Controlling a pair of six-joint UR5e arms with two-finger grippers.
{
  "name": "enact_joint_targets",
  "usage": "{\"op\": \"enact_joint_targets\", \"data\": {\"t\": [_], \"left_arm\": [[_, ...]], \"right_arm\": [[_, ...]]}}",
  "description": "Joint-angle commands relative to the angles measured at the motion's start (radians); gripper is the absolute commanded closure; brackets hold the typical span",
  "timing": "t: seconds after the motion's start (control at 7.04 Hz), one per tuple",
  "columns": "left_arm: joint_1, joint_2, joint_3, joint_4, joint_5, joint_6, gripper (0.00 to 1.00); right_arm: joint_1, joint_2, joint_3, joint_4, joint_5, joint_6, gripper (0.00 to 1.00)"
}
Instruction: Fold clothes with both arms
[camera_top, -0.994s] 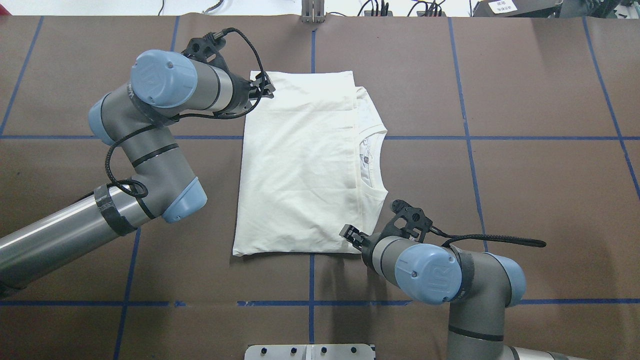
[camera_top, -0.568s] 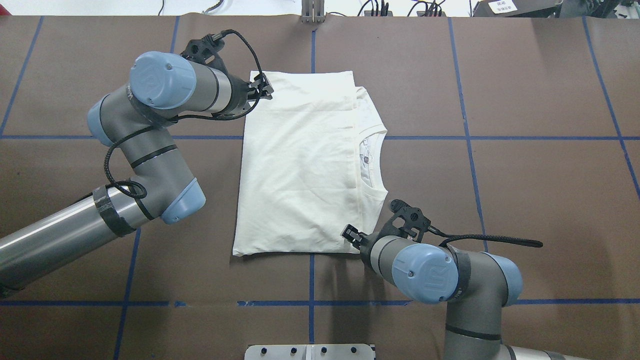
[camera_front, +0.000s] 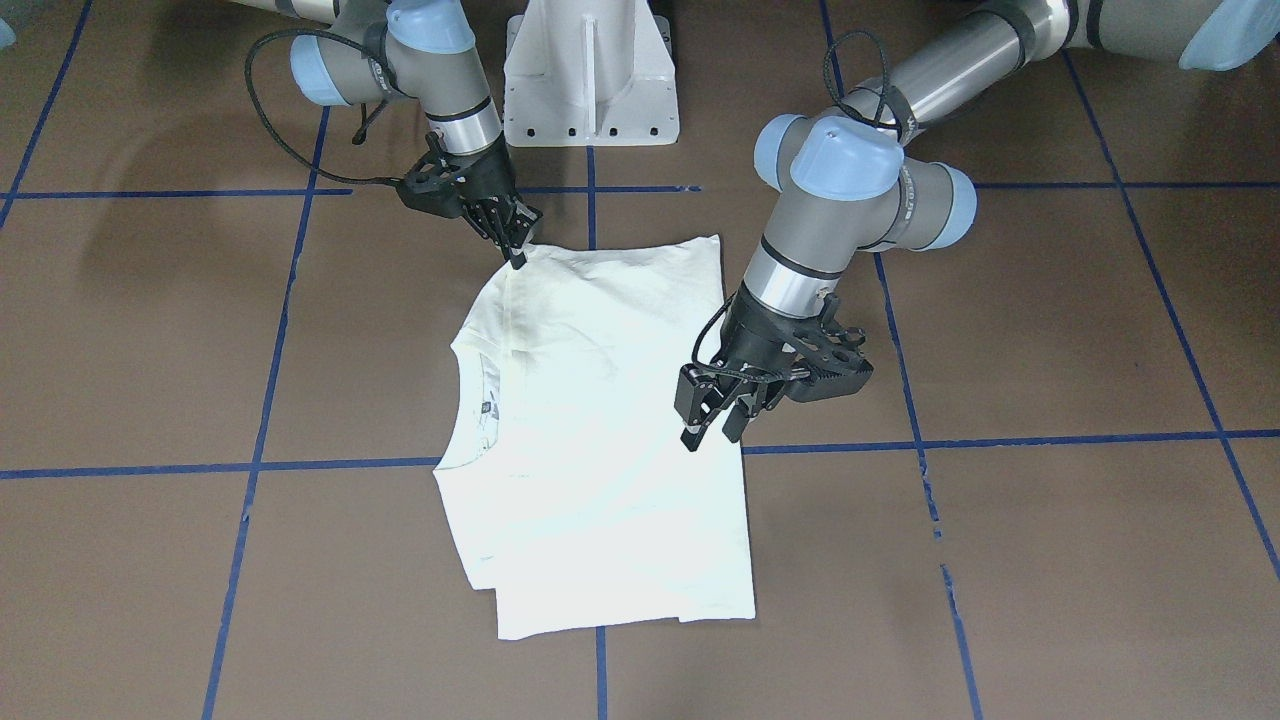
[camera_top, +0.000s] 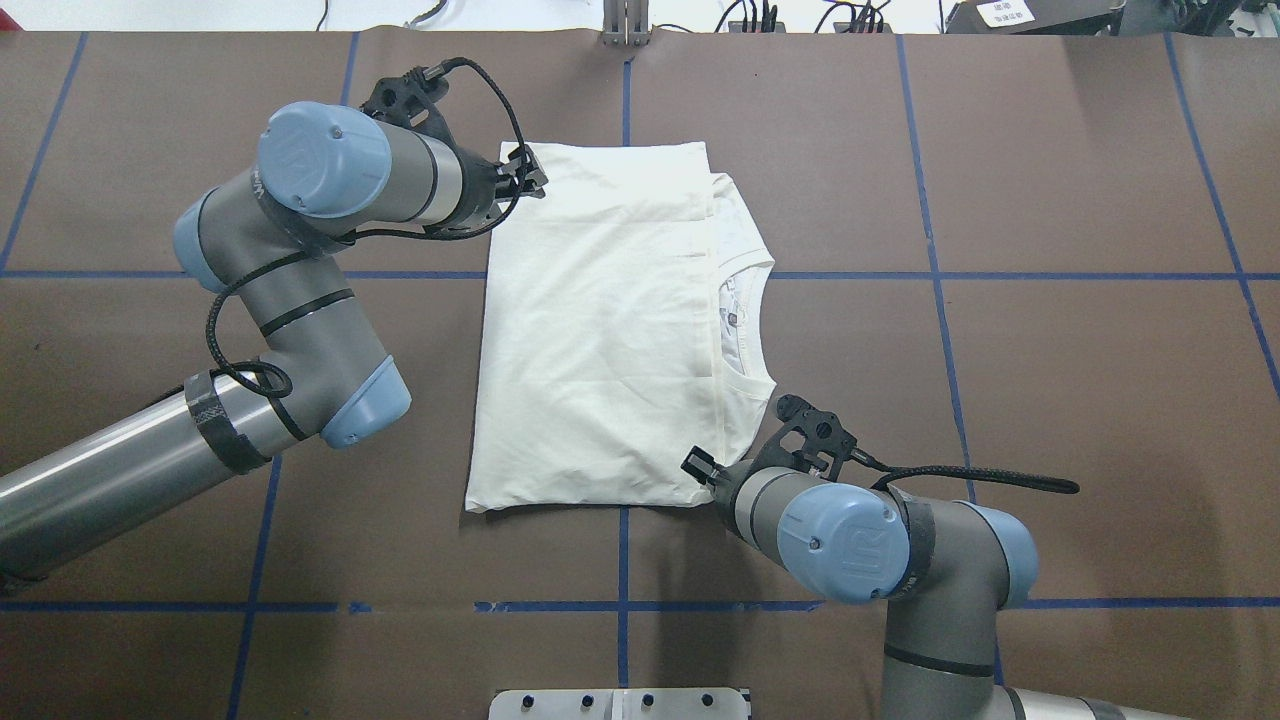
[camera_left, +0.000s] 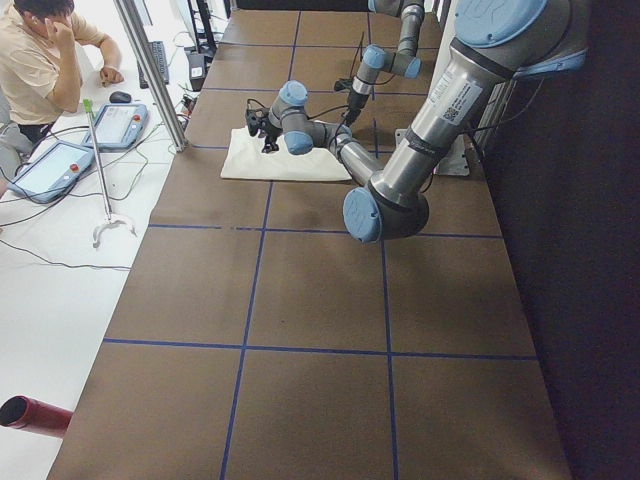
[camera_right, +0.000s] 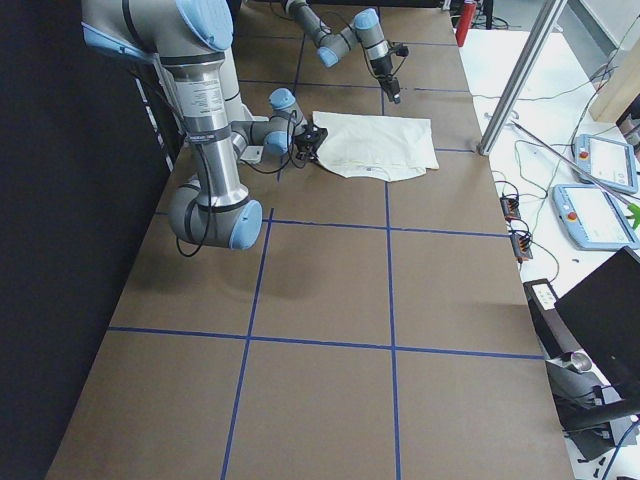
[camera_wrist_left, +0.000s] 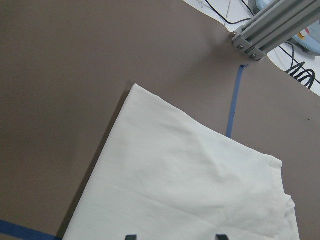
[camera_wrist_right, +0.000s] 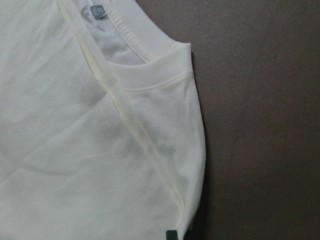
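Cream T-shirt (camera_front: 600, 480) lies under left pincer (camera_front: 709, 440), fingers spread wide.

Right gripper (camera_wrist_right: 171, 234) mostly cut off below

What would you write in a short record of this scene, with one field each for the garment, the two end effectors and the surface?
Garment: cream shirt, folded into a rough rectangle, plain side up, lying flat.
Collar: faces the robot's right side.
Left end effector: open, apparently raised over the shirt near its far corner.
Right end effector: fingertips at the shirt's near corner by the shoulder; nearly shut.
Surface: brown table with blue grid lines.
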Motion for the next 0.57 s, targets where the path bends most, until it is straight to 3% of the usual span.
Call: {"op": "enact_joint_targets", "data": {"t": [0.0, 0.14, 0.43], "left_arm": [[0.055, 0.071, -0.129, 0.047, 0.003, -0.066, 0.39], [0.116, 0.137, -0.242, 0.109, 0.014, -0.117, 0.39], [0.292, 0.273, -0.414, 0.192, 0.148, -0.23, 0.39]], "right_arm": [[0.009, -0.017, 0.054, -0.002, 0.001, -0.001, 1.0], [0.009, -0.039, 0.068, 0.0, 0.001, -0.001, 1.0], [0.009, -0.067, 0.092, 0.0, 0.003, -0.001, 1.0]]}}
